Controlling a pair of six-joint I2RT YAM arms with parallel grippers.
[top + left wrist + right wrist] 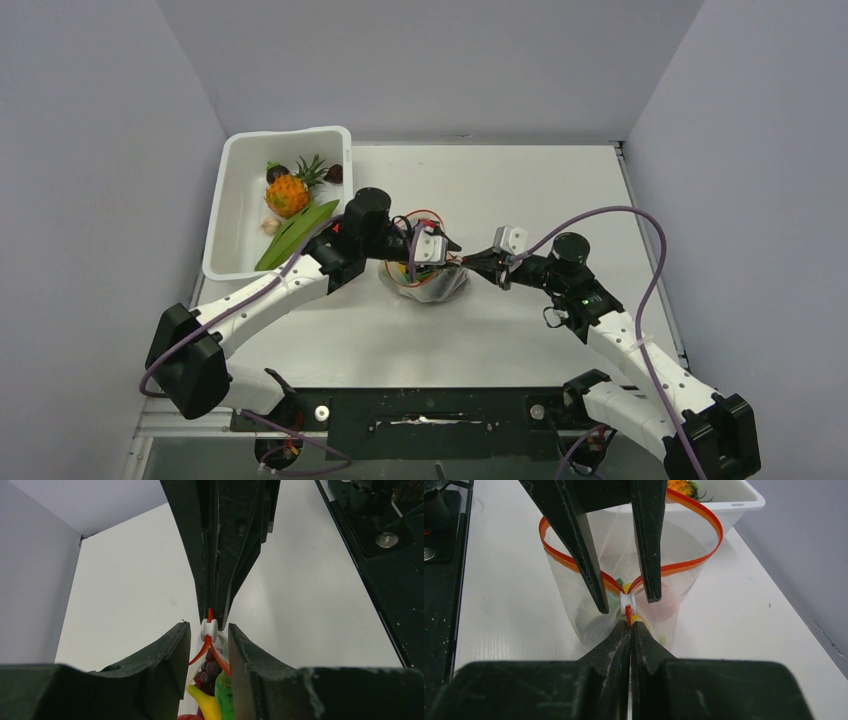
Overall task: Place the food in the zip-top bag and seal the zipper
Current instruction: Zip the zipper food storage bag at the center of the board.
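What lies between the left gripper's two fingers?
The small white plastic slider of the red-orange zipper strip on the clear plastic bag; a gap separates it from each finger of the left gripper. Both wrist views show it.

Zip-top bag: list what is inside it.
Inside the zip-top bag, dark grapes, a yellow banana and a green piece show. The left gripper straddling the mouth hides the rest, so further items cannot be told.

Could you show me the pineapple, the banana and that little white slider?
pineapple (288, 195): top view, its orange body.
banana (206, 703): left wrist view, its middle.
slider (627, 601): right wrist view, its white face.
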